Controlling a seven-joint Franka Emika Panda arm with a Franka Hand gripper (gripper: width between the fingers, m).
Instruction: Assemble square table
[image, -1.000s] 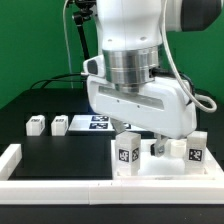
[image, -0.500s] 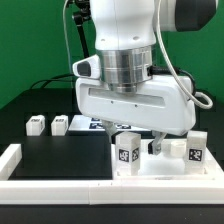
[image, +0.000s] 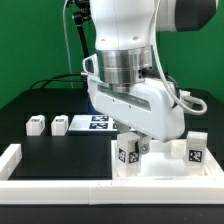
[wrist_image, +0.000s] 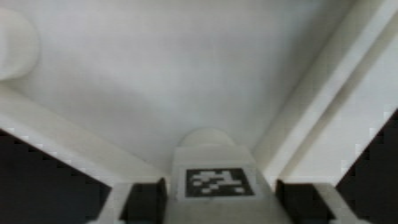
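The square table's white slab (image: 160, 166) lies at the front of the exterior view's right, and tagged white legs (image: 127, 153) (image: 195, 150) stand on it. My gripper (image: 141, 147) reaches down onto the slab right beside the left one of these legs. In the wrist view a white leg (wrist_image: 217, 160) with a tag on its end sits between my dark fingers (wrist_image: 153, 203). Both fingers press against its sides, so the gripper (wrist_image: 228, 202) is shut on it. The white slab surface (wrist_image: 160, 70) fills the view behind. Two loose legs (image: 37, 125) (image: 60, 125) lie on the black table at the exterior view's left.
The marker board (image: 96, 123) lies flat to the right of the loose legs. A long white border rail (image: 60, 184) runs along the front, with a short arm (image: 10, 158) at the exterior view's left. The arm's bulk hangs above the slab's back edge.
The hand has swung and shifted only slightly toward the exterior view's left, staying by the left standing leg. The jaws have closed in from wide open.
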